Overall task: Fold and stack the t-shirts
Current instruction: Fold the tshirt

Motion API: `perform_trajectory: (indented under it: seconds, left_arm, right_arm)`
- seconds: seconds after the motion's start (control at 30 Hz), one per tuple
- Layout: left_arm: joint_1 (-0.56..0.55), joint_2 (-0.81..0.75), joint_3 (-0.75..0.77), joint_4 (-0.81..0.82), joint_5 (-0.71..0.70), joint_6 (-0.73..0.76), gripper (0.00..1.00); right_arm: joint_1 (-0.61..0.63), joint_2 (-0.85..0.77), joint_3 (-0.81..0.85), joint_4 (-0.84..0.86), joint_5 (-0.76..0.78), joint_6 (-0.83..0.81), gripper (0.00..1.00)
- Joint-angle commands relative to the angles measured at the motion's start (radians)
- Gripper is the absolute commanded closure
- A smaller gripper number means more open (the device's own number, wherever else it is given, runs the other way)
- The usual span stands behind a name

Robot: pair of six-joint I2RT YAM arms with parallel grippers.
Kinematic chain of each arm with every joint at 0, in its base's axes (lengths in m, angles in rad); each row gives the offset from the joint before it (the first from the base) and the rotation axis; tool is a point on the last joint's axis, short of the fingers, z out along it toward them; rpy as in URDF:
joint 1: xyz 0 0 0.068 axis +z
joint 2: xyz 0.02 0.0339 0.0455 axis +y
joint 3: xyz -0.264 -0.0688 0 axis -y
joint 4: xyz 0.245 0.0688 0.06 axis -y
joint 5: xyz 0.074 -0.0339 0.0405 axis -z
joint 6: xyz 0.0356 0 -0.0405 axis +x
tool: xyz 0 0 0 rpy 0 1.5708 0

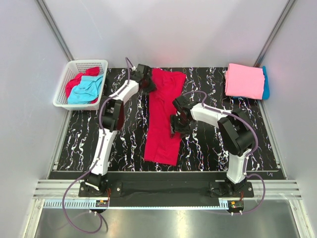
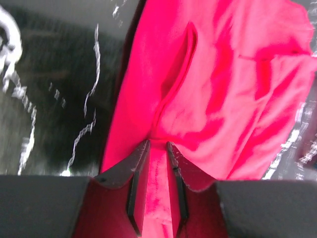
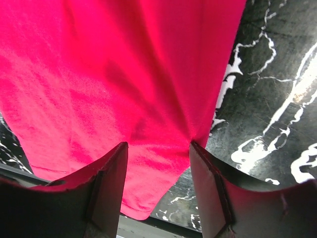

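Note:
A crimson red t-shirt (image 1: 163, 116) lies as a long strip down the middle of the black marbled table (image 1: 119, 144). My left gripper (image 1: 148, 82) is at the shirt's far left edge, its jaws closed on a pinch of red cloth (image 2: 157, 145). My right gripper (image 1: 176, 123) is at the shirt's right edge about halfway down. Its jaws stand wide apart (image 3: 158, 145) with the red cloth (image 3: 99, 74) spread between and under them. A folded pink t-shirt (image 1: 244, 80) lies on a turquoise blue one (image 1: 266, 83) at the back right.
A white lattice basket (image 1: 66, 82) stands at the back left, holding a red cloth (image 1: 78, 81) and a turquoise cloth (image 1: 87, 90). Grey walls close in the table on three sides. A metal rail runs along the near edge.

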Motion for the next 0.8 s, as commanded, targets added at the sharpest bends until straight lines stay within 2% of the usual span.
perform_trajectory:
  seconds: [0.0,0.03,0.1,0.17,0.27,0.47,0.63,0.77]
  left_arm:
    - [0.035,-0.055,-0.148,0.259,0.140,0.028,0.75]
    - [0.035,-0.089,-0.205,0.401,0.187,0.035,0.75]
    - [0.033,-0.207,-0.355,0.518,0.203,0.048,0.74]
    - [0.035,-0.300,-0.411,0.588,0.200,0.058,0.73]
    - [0.035,-0.373,-0.466,0.565,0.188,0.088,0.73]
    - [0.032,-0.601,-0.678,0.513,0.131,0.117,0.73]
    - [0.001,-0.750,-0.820,0.318,0.125,0.138,0.74]
    - [-0.065,-0.906,-1.023,0.301,0.145,0.079,0.78]
  right_arm:
    - [-0.002,-0.023,0.009,-0.095,0.054,-0.046,0.40]
    - [-0.002,-0.045,0.011,-0.103,0.062,-0.050,0.41]
    - [-0.001,-0.074,0.003,-0.105,0.076,-0.050,0.41]
    - [0.000,-0.126,-0.005,-0.101,0.097,-0.056,0.41]
    - [0.000,-0.207,-0.011,-0.098,0.152,-0.053,0.39]
    - [-0.002,-0.335,-0.051,-0.086,0.261,-0.018,0.36]
    - [-0.002,-0.341,-0.106,-0.059,0.245,0.048,0.35]
    - [-0.002,-0.375,-0.216,0.041,0.194,0.105,0.36]
